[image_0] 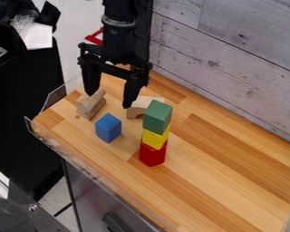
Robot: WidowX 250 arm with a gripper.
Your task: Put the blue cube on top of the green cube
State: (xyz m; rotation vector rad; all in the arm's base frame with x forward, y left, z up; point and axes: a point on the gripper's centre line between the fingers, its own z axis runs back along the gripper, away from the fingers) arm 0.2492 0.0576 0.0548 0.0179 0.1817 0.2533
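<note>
With its fingers spread, the gripper at upper left could topple the green cube by swinging low.

Arched block partly hidden behind green cube, tabletop cut off below.

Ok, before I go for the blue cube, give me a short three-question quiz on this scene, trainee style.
1. True or false: the blue cube is already on top of the green cube.
2. Fill in: the green cube rests directly on the ____ block.
3. Multiple choice: the fingers of the gripper are
A) shut on the blue cube
B) shut and empty
C) spread apart

Key: 1. false; 2. yellow; 3. C
</note>
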